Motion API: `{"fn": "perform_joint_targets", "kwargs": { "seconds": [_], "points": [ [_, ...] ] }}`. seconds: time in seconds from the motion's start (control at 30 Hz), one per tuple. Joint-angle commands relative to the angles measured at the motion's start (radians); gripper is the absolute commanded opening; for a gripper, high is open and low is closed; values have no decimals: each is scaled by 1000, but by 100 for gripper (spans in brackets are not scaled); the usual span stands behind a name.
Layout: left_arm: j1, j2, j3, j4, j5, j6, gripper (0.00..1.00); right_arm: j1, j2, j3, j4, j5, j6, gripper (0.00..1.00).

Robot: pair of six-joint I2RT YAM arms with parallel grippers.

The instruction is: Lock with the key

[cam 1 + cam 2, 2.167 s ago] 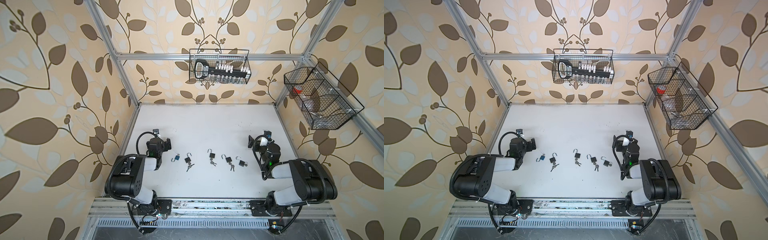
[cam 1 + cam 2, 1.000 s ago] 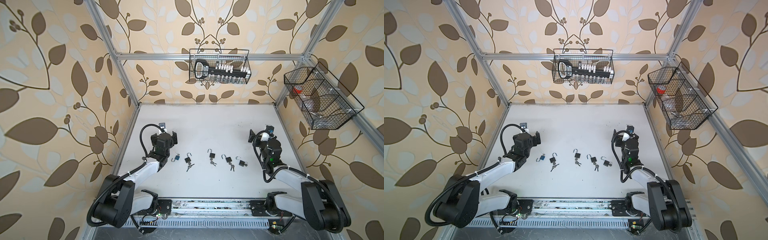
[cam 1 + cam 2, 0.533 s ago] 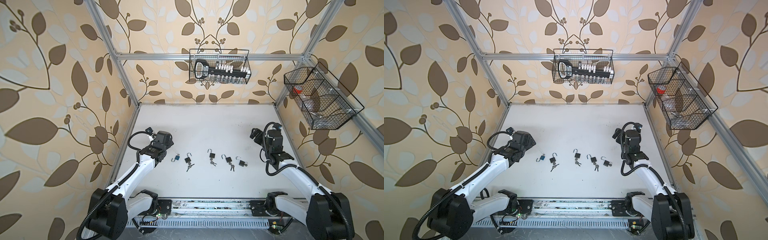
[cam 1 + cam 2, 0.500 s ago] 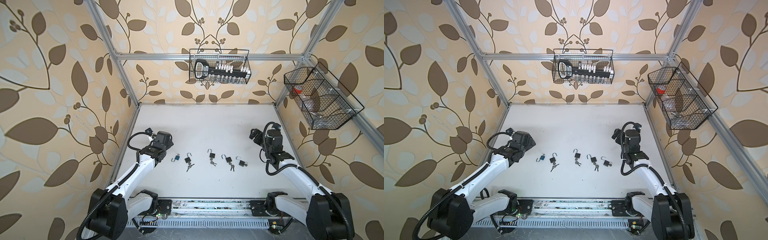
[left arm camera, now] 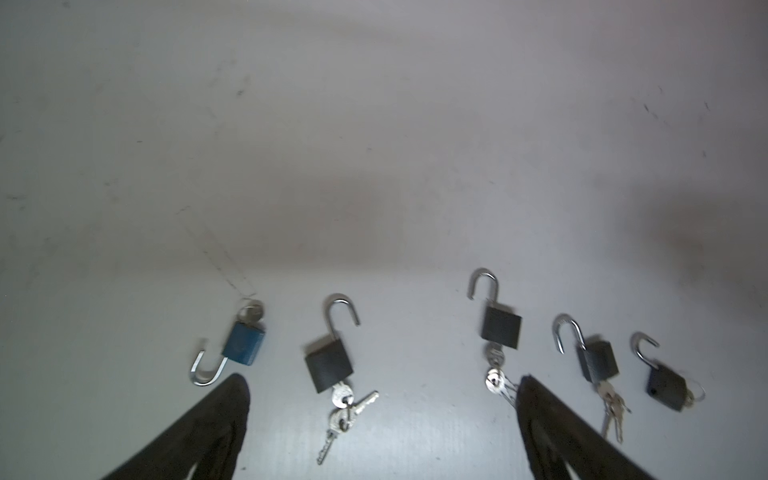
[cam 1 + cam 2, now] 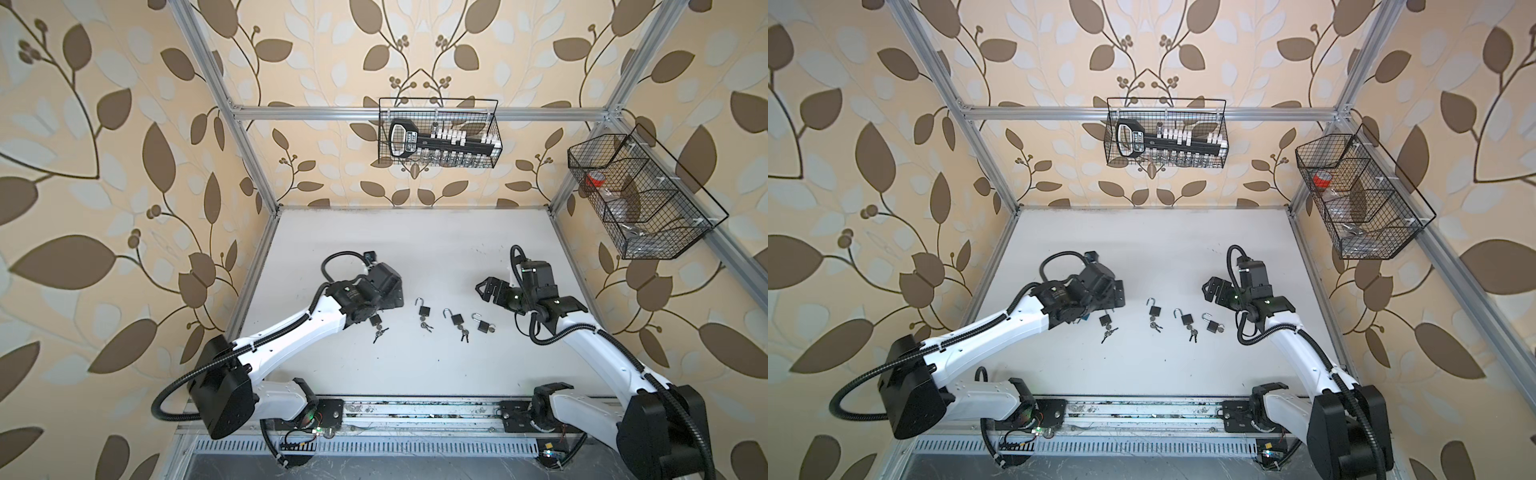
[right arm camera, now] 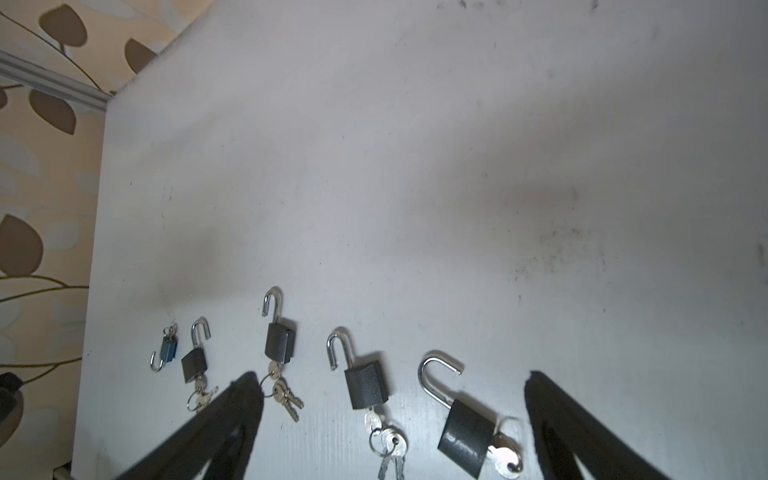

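Observation:
Five small padlocks lie in a row on the white table [image 6: 415,245], each with its shackle open and a key in its body. The blue padlock [image 5: 243,344] is at the left end, and the left arm almost hides it in both top views. To its right lie black padlocks [image 5: 329,363] [image 6: 424,309] [image 6: 457,319], and the last one [image 7: 467,440] has a single key [image 7: 505,459]. My left gripper [image 5: 382,384] hovers open above the left end of the row [image 6: 388,291]. My right gripper [image 7: 392,380] is open above the right end [image 6: 486,291]. Neither holds anything.
A wire basket [image 6: 438,133] with a big black key-shaped rack hangs on the back wall. A second wire basket [image 6: 640,199] with a red roll hangs on the right wall. Aluminium frame posts line the table's sides, and a rail [image 6: 415,411] runs along the front.
Both arms have unfolded from their tucked pose and reached forward. The left gripper has moved right over the blue padlock. The right gripper has swung left towards the row's right end. The padlocks have not moved.

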Motion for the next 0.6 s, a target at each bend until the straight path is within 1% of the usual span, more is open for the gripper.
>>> {"fn": "perform_joint_targets", "kwargs": {
  "seconds": [0.0,0.07,0.13,0.23,0.37,0.47,0.57],
  "points": [
    [-90,50,49,-2,7,5,99,63,72,77,-149,17,-103,96],
    [-132,60,44,41,24,-6,99,112,107,92,-176,71,-113,95],
    [-148,45,14,105,72,-13,99,128,138,90,-174,61,-111,93],
    [-151,-15,-73,211,126,-47,99,134,190,93,-172,75,-111,91],
    [-151,-119,-201,365,182,-51,99,134,234,89,-153,67,-113,91],
    [-151,-159,-228,382,189,-36,99,134,250,77,-143,37,-112,91],
    [-151,-158,-198,328,171,-14,99,134,268,66,-137,17,-106,89]
  ]
}}
